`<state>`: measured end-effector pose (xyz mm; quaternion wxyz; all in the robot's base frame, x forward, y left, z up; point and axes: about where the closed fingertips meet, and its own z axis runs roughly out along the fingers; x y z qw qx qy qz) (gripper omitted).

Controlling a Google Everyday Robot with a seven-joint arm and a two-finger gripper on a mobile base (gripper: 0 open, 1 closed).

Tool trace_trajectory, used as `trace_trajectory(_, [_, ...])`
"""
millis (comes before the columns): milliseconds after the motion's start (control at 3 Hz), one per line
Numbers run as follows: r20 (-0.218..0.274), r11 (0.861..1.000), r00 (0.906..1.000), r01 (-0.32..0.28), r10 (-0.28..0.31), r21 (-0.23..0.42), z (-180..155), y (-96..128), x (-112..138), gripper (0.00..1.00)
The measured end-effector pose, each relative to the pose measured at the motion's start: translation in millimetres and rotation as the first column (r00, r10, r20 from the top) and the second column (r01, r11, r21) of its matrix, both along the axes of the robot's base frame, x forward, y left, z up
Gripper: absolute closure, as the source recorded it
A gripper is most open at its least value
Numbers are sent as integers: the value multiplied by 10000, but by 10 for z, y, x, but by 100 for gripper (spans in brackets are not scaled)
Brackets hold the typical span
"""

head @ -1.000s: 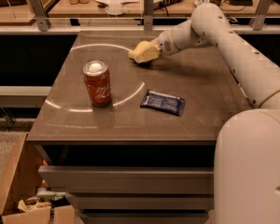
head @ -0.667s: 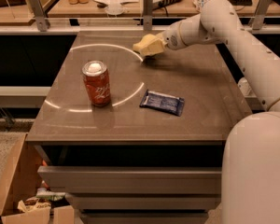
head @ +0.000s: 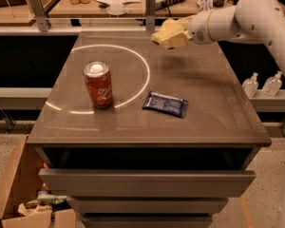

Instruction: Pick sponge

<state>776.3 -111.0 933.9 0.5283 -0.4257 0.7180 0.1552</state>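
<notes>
The pale yellow sponge (head: 163, 37) is held in my gripper (head: 175, 32), which is shut on it. Both hang in the air above the far middle of the brown table (head: 213, 94), clear of its top. My white arm reaches in from the upper right. The gripper's pale fingers blend with the sponge, so the exact grip line is hard to make out.
A red soda can (head: 98, 84) stands upright left of centre inside a white painted arc. A flat dark blue packet (head: 165, 103) lies near the middle. Drawers (head: 147, 182) sit below the top, a cardboard box (head: 14, 194) at bottom left, and bottles (head: 251, 84) on a right ledge.
The gripper has lifted the sponge off the table and carried it up and to the right. The can and the packet have not moved.
</notes>
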Motion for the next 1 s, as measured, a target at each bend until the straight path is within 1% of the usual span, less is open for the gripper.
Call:
trace_trajectory(333, [2043,9979,9786,-93,222,-641,155,-162,-306,100])
trace_trajectory(667, [2275,9955,9725,-305,504,-899,169,-106,-296,100])
trace_trajectory(1000, [2233,9958,9735,-293,481,-871,162,-105,-294,100])
